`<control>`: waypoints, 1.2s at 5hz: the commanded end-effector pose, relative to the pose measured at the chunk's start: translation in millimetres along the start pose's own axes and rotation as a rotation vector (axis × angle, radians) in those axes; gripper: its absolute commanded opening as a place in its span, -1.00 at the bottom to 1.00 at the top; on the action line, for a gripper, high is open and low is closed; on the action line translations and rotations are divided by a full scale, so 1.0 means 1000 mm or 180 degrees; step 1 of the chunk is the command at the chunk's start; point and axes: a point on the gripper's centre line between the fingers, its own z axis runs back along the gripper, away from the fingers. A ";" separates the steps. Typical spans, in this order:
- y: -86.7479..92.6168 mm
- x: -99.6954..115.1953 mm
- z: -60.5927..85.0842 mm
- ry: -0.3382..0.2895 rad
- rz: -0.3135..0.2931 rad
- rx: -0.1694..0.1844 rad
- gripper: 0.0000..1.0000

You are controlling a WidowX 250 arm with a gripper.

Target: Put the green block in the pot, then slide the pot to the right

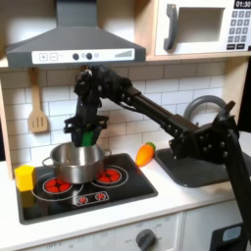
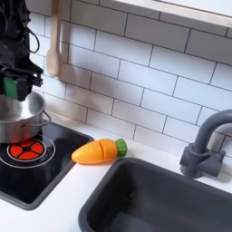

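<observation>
My gripper (image 1: pixel 84 131) hangs right above the pot (image 1: pixel 76 162), fingers clamped on the green block (image 2: pixel 10 87); drop not yet made, slide not yet begun.

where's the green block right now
The green block sits between the gripper fingers, just above the pot on the stove, left of centre in the first exterior view.

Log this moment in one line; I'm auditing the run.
gripper: shut on green block | position: above pot | block in pot: not yet
</observation>
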 end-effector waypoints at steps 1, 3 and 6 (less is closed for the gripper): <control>-0.001 -0.005 -0.011 0.0139 -0.0028 -0.0030 1.00; -0.005 -0.011 -0.022 0.0267 -0.0107 -0.0045 1.00; -0.013 -0.018 -0.028 0.0359 -0.0168 -0.0081 1.00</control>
